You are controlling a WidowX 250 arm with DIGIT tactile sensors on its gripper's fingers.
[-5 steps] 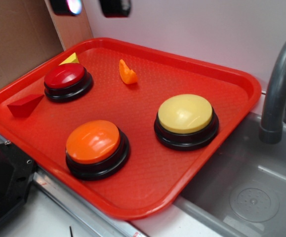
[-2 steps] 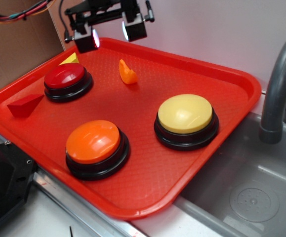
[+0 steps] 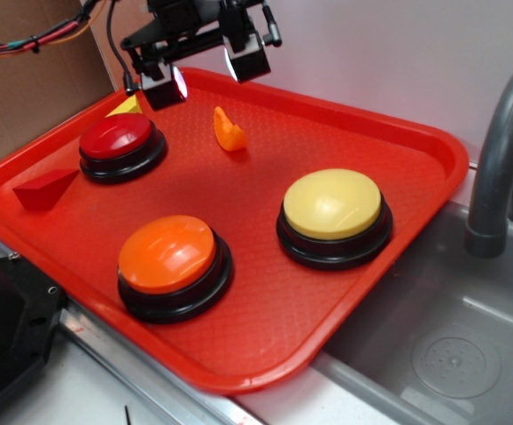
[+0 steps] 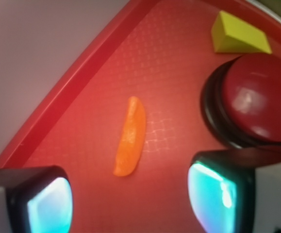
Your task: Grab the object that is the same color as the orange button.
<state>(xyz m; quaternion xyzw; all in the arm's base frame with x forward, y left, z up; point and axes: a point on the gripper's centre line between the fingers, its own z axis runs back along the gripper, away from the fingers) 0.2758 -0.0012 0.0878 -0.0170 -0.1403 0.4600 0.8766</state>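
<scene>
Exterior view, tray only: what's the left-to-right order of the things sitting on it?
Red wedge → red button → orange button → orange piece → yellow button. Skipped the yellow wedge: it sits right behind the red button, so its place is unclear.

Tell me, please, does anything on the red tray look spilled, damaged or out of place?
Nothing stands out. The three buttons sit upright on the tray, and the orange piece lies apart, unbroken, below the open gripper.

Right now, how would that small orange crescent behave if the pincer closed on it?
The orange crescent looks rigid and probably light, being small. Its glossy, curved sides could slip between the fingers, and its narrow edge on the tray may let it tip.
</scene>
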